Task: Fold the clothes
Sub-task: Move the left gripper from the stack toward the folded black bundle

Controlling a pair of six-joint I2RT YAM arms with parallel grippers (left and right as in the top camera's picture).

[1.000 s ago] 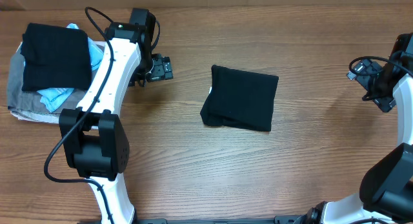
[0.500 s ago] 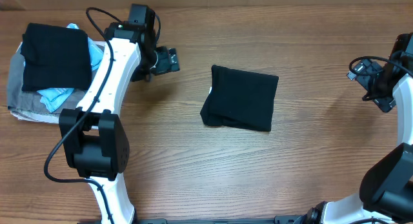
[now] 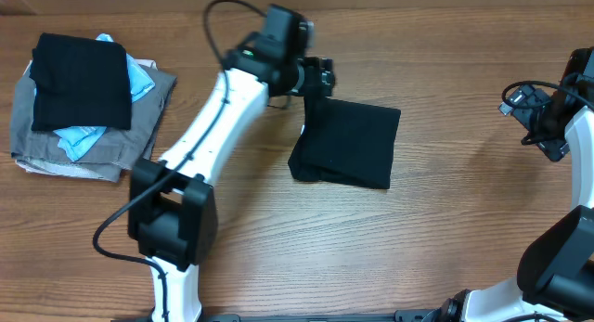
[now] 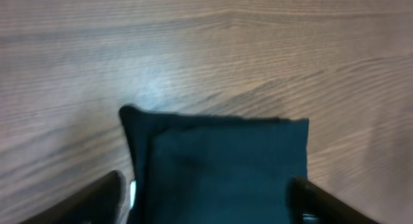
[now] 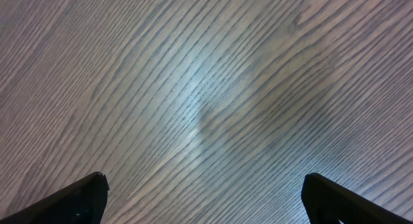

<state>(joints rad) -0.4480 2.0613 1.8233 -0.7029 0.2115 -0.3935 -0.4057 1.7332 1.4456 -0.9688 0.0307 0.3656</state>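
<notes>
The left gripper (image 3: 320,79) has swung from the pile of grey, blue and black garments (image 3: 56,150) to the folded plain black soft-fabric T-shirt (image 3: 348,146) lying mid-table, jaws apart well above its corner; folding looks finished, stacking pending. Right gripper (image 5: 203,179): jaws apart, idle

Left arm (image 3: 209,127), 7 to 12 o'clock: white tubular links, black joint housings, and a looped thin black cable (image 3: 215,16) at the wrist. Left tool (image 3: 322,81): black, with dark fingers (image 4: 97,201). Right arm (image 3: 583,173), 3 o'clock: white link, black joints, black cable (image 3: 513,92). Right tool (image 3: 552,141): black.
</notes>
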